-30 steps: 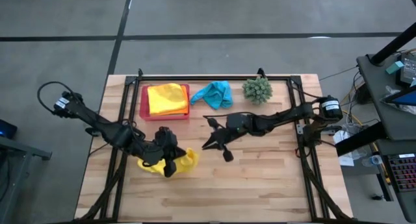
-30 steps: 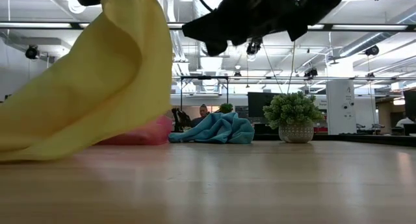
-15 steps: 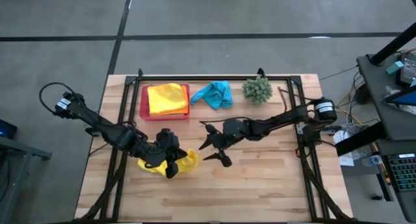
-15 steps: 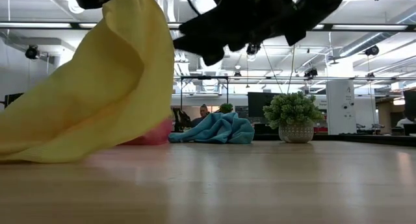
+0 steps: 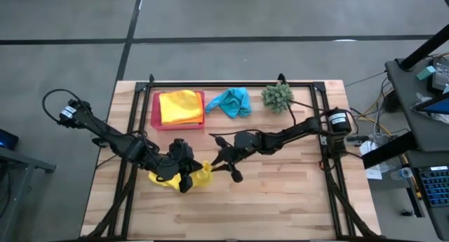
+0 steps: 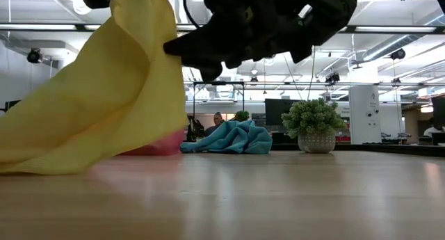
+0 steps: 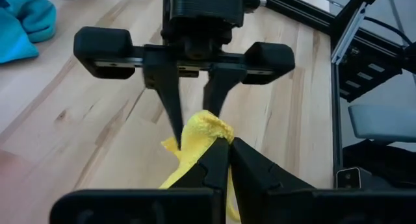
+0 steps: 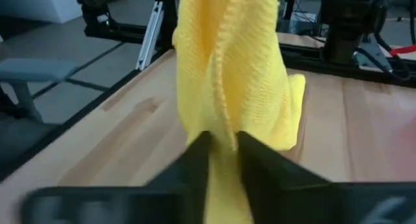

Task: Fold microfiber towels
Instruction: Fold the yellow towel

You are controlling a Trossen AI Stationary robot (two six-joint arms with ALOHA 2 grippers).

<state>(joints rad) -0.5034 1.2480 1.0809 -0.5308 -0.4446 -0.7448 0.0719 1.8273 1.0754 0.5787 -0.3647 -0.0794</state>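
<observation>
A yellow towel [image 5: 165,179] lies at the near left of the table, with one end raised; in the low view the yellow towel [image 6: 104,108] slopes down from that end to the tabletop. My left gripper [image 7: 224,156] is shut on the raised end. My right gripper [image 5: 214,165] reaches in level from the right and faces the left one, closing on the same bunched end. More folded yellow and orange towels [image 5: 180,106] lie on a pink tray [image 5: 155,123]. A turquoise towel [image 5: 231,102] lies crumpled beside it. My left gripper pinches the yellow towel's bunched raised tip [image 7: 203,130] between its two fingers, coming slanting down from the table's left. The tip stands clear of the table, and the rest drapes slack down to the wood [image 6: 42,160]. My right gripper has its two fingers [image 8: 195,156] on either side of the towel's upright gathered folds [image 8: 224,107], several layers, not yet pinched between them. It comes in about level from the table's right, just beyond the left gripper's fingertips.
A small spiky green plant [image 5: 278,96] in a pot stands at the far right of the table, next to the turquoise towel. The black frame rails [image 5: 231,83] run along the table's edges. Bare wood [image 5: 280,193] spreads over the near right.
My right gripper has moved toward the table's left and a little down, up to the raised end of the yellow towel, and now has that end between its fingers. My left gripper has kept the towel raised in the same place.
</observation>
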